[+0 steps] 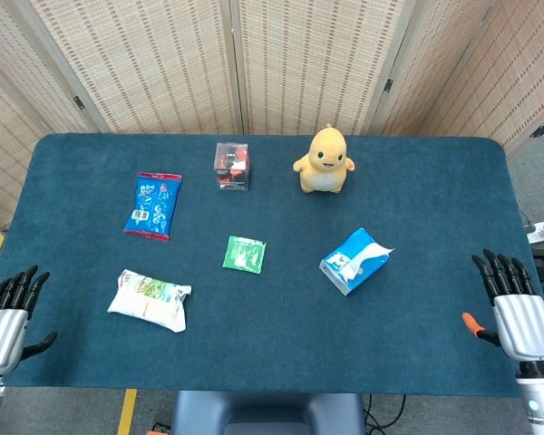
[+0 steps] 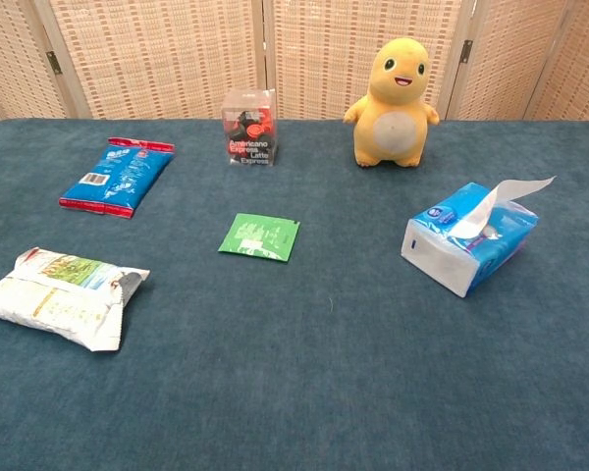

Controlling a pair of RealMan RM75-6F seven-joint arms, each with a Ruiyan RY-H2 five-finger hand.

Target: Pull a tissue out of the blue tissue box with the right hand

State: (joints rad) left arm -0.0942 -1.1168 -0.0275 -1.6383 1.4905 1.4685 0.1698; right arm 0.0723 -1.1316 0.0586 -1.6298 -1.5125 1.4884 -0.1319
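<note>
Head view alone shows both hands: the right hand (image 1: 519, 313) at the table's (image 1: 417, 181) 4 o'clock edge and the left hand (image 1: 4, 313) at 8 o'clock, each empty with fingers spread. Chest view shows neither, but gives the blue tissue box (image 2: 468, 238) more clearly, lying right of centre with a white tissue (image 2: 515, 188) sticking up, well apart from the right hand.

Right hand (image 1: 522, 319) at table edge, fingers apart, holding nothing. Bare cloth toward 10 o'clock up to blue tissue box (image 1: 353, 261). Plush toy (image 1: 324, 161) beyond box, 12 o'clock, well apart.
</note>
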